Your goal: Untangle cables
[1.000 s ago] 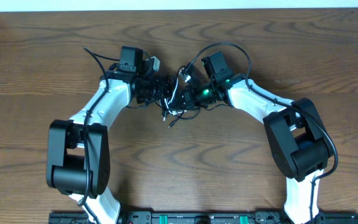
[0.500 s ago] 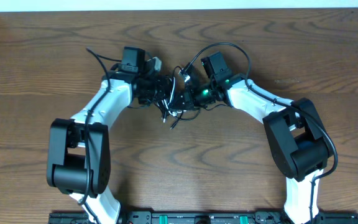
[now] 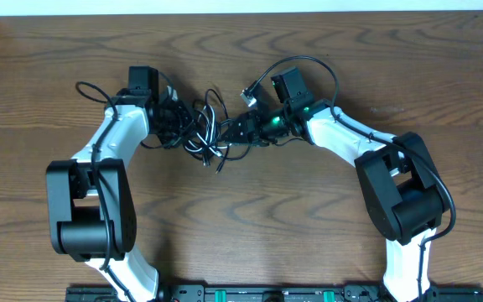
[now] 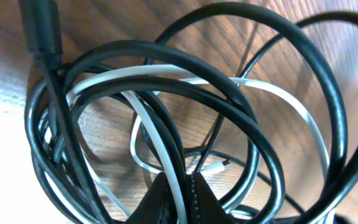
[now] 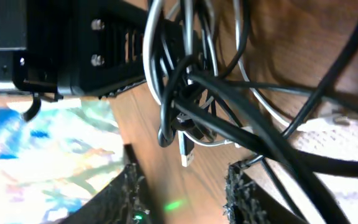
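The cables hang in one tangle (image 3: 204, 130) above the wooden table between my two grippers. In the left wrist view my left gripper (image 4: 180, 202) is shut on the white cord (image 4: 176, 177), and loops of the black cord (image 4: 334, 106) ring it closely. Seen from overhead, the left gripper (image 3: 179, 126) sits at the tangle's left side. My right gripper (image 3: 240, 127) is at the tangle's right side. Its fingers stand open (image 5: 182, 199) with bare wood between them. A small plug end (image 5: 187, 157) hangs just ahead of them among black cord strands (image 5: 260, 134).
Thicker black wires belong to the arms themselves: one arcs over the right wrist (image 3: 309, 63), one loops out beside the left wrist (image 3: 90, 88). The table's far edge (image 3: 241, 12) runs along the top. Both arm bases stand at the near edge.
My left gripper shut on the white cord and moved left, dragging the tangle with it and spreading it. My right gripper opened and let go of the cables.
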Robot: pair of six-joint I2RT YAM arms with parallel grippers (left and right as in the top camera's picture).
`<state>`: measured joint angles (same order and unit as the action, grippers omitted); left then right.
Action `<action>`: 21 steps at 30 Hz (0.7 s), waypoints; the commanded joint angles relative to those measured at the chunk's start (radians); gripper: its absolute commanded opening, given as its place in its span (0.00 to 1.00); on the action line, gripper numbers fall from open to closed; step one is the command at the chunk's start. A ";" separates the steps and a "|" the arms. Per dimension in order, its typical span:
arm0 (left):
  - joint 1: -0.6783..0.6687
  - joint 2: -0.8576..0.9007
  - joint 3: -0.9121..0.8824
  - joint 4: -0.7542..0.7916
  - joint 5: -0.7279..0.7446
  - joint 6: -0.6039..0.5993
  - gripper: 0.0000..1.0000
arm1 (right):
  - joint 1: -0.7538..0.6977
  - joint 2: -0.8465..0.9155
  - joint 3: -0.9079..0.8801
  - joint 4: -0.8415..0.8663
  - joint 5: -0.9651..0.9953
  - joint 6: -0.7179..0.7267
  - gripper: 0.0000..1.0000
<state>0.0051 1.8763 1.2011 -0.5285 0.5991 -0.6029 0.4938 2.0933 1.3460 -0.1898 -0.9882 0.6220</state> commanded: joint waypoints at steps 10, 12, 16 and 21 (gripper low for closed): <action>0.005 0.017 -0.002 -0.013 -0.009 -0.241 0.08 | 0.069 0.008 0.014 -0.001 0.125 0.417 0.21; 0.005 0.018 -0.002 -0.013 -0.009 -0.241 0.08 | 0.090 0.008 0.014 0.000 0.174 0.441 0.22; 0.005 0.017 -0.002 -0.013 -0.009 -0.241 0.08 | 0.119 0.008 0.014 0.018 0.249 0.456 0.24; 0.005 0.017 -0.002 -0.012 -0.009 -0.200 0.08 | 0.140 0.008 0.014 0.072 0.349 0.455 0.26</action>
<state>0.0055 1.8763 1.2011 -0.5346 0.5983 -0.8310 0.6254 2.0933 1.3460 -0.1360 -0.7422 1.0550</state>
